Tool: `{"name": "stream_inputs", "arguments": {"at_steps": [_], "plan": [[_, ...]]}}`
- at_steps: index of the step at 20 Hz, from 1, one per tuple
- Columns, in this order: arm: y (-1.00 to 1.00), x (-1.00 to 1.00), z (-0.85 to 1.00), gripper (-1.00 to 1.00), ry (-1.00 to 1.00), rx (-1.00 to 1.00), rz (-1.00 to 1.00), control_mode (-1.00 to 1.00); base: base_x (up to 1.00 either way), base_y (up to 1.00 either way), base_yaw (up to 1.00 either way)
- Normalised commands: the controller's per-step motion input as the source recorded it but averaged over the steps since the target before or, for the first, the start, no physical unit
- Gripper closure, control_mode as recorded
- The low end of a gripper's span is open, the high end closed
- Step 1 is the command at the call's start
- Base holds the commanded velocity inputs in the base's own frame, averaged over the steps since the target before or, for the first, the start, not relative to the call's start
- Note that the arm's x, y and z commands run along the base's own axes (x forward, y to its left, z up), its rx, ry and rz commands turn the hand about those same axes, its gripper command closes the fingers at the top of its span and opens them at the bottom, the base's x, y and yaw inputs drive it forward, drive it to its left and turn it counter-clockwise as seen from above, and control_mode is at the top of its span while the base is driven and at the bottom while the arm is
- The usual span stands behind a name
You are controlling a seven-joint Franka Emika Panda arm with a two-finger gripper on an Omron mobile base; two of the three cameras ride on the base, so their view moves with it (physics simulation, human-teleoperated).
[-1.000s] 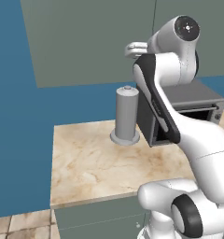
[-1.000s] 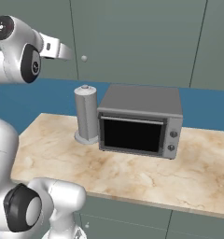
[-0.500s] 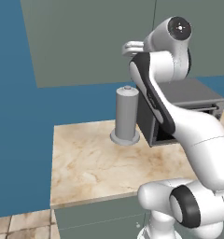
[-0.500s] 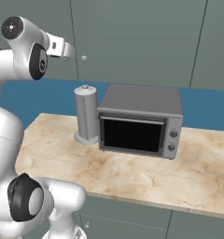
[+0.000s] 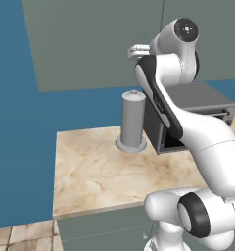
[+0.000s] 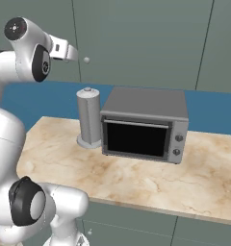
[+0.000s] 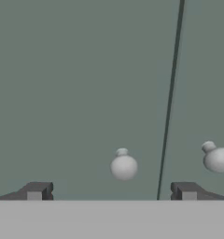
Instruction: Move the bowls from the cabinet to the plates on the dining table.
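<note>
The cabinet (image 6: 146, 43) hangs above the counter with its grey-green doors closed, so the bowls are hidden. The plates and the dining table are out of view. My gripper (image 6: 73, 54) is raised high, close in front of the left door and just left of its small round knob (image 6: 86, 60). In the hand view the gripper (image 7: 111, 191) is open, with that knob (image 7: 123, 166) ahead between the two fingertips (image 7: 37, 190). A second knob (image 7: 218, 158) sits beyond the door seam. From the left base view the hand (image 5: 136, 50) points at the cabinet (image 5: 90, 44).
A grey toaster oven (image 6: 144, 127) stands on the marble counter (image 6: 136, 178) under the cabinet. A grey upright cylinder (image 6: 88, 117) on a round foot stands to its left. Blue wall shows between counter and cabinet.
The hand has moved forward and a little right, closer to the left door's knob. The jaws have stayed open.
</note>
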Motion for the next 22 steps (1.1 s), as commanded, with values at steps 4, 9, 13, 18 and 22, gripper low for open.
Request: {"name": "stream_inputs", "arguments": {"at_steps": [4, 9, 13, 18, 22], "plan": [[-0.01, 0.02, -0.10, -1.00, 0.02, 0.00, 0.00, -1.00, 0.00, 0.00, 0.00], [-0.06, 0.10, 0.00, -1.00, 0.00, 0.00, 0.00, -1.00, 0.00, 0.00, 0.00], [-0.08, 0.20, -0.01, -1.00, 0.00, 0.00, 0.00, -1.00, 0.00, 0.00, 0.00], [-0.03, 0.20, -0.04, -1.00, 0.00, 0.00, 0.00, -1.00, 0.00, 0.00, 0.00], [0.00, 0.15, -0.02, -1.00, 0.00, 0.00, 0.00, -1.00, 0.00, 0.00, 0.00]]}}
